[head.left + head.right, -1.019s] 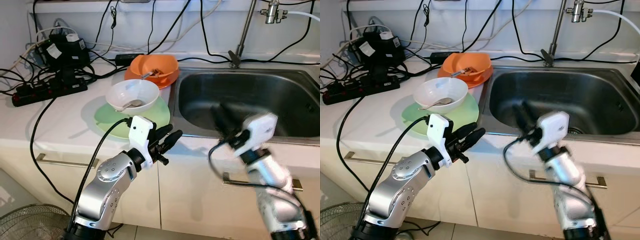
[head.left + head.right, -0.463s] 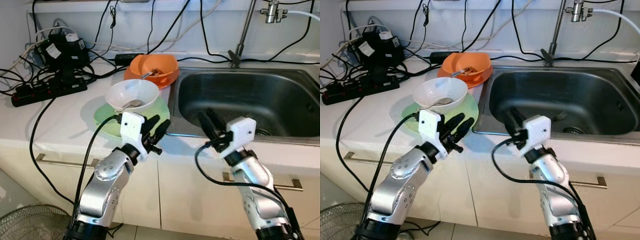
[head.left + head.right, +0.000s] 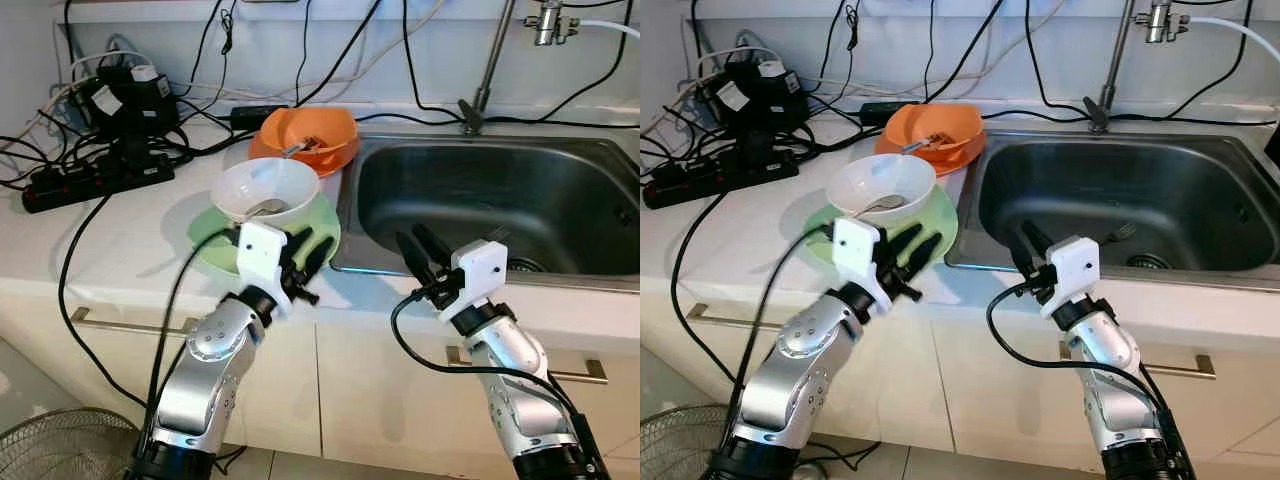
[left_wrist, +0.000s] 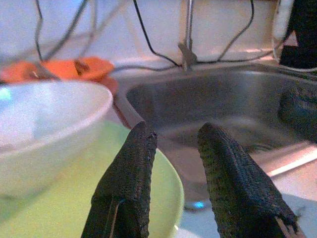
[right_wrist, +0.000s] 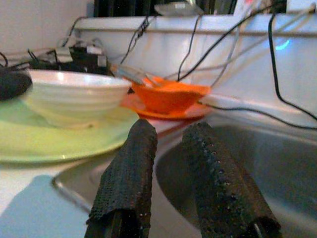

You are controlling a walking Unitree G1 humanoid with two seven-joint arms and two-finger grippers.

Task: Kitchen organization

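A: Where do the dishes stand?

B: All on the white countertop (image 3: 120, 240), none moved that I can judge. A round pale-green plate (image 3: 325, 222) lies just beside the sink's rim, and a white ribbed bowl with a metal spoon in it (image 3: 265, 190) sits on that plate. At twelve o'clock from it, touching or nearly so, an orange bowl holding cutlery (image 3: 305, 135) rests on an orange plate (image 3: 265, 150).

A: And the stainless-steel sink (image 3: 500, 195)?

B: At three o'clock from the green plate. Something like a fork (image 3: 1120, 232) lies near the drain; too small to be sure.

A: The grippers?

B: The left gripper (image 3: 307, 252) hovers at the green plate's near edge, roughly six o'clock from the white bowl. Its two black fingers (image 4: 129, 173) are parted with nothing between them, one over the plate's rim. The right gripper (image 3: 420, 250) hangs over the sink's front edge, fingers (image 5: 129, 178) likewise slightly apart and empty.

A: So how far along?

B: Early, I'd say. Nothing is gripped, and both stacks are yet to be dealt with. The left gripper seems lined up for the green plate or the bowl on it.

A: Anything else around?

B: A black power strip and tangled cables (image 3: 100, 165) at ten o'clock from the dishes, well apart.
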